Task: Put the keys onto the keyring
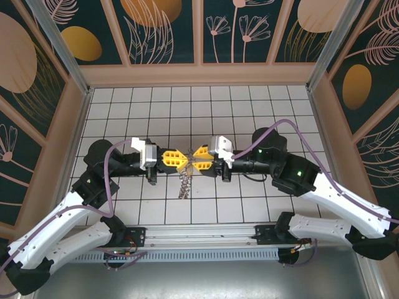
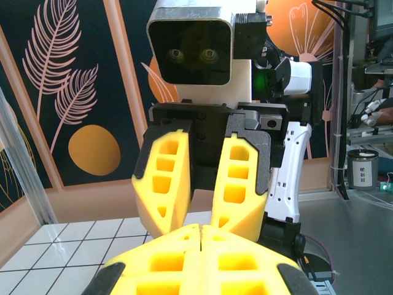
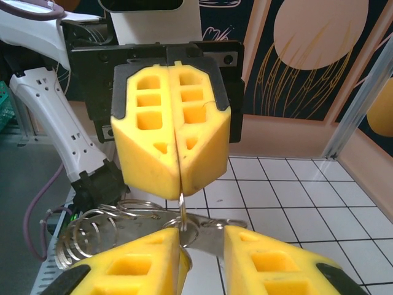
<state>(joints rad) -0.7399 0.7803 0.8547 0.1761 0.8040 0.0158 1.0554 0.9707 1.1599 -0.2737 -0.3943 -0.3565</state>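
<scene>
Grey metal keyring (image 3: 182, 214) is dangling from the shut yellow-fingered left pincer (image 3: 178, 192), and the half-open right pincer (image 3: 202, 241) is probably about to take it over.

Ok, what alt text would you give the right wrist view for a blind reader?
The left pincer, yellow and shut, faces the camera, pinching a thin keyring at its tips. Below, the right pincer stands open around it, with wire loops dangling at left and a white tiled table behind.
</scene>
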